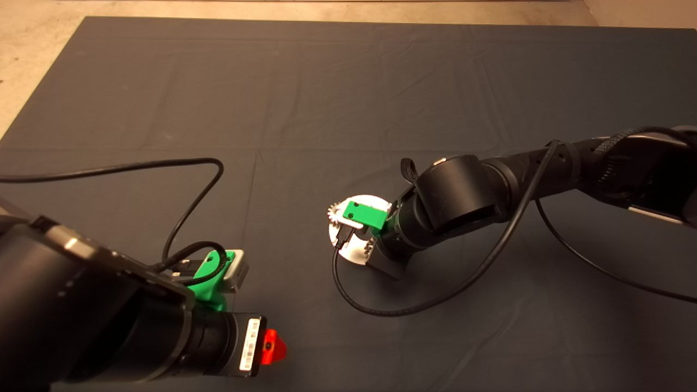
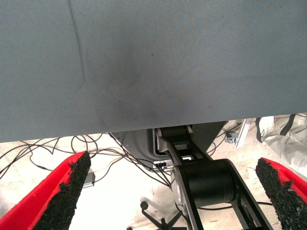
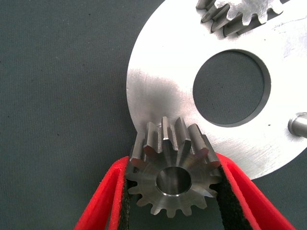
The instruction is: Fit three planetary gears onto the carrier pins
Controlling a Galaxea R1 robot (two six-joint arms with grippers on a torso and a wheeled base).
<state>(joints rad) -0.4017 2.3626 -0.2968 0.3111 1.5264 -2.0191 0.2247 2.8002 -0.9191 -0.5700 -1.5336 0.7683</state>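
Note:
My right gripper [image 3: 172,163] is shut on a planetary gear [image 3: 170,182], silver with a centre hole, at the near edge of the round silver carrier plate [image 3: 158,96]. I cannot tell whether a pin sits in its hole. A second gear [image 3: 240,17] sits on the plate's far side. One bare carrier pin [image 3: 298,125] stands at the plate's rim. In the head view the right gripper [image 1: 366,245] hangs over the plate [image 1: 348,247] mid-mat, and a gear [image 1: 335,213] shows at the plate's left edge. The third gear is out of view.
My left gripper [image 1: 270,348] is parked at the mat's lower left, open and empty [image 2: 172,191], looking past the mat's edge at cables and a chair base on the floor. Black cables [image 1: 190,201] lie across the mat beside both arms.

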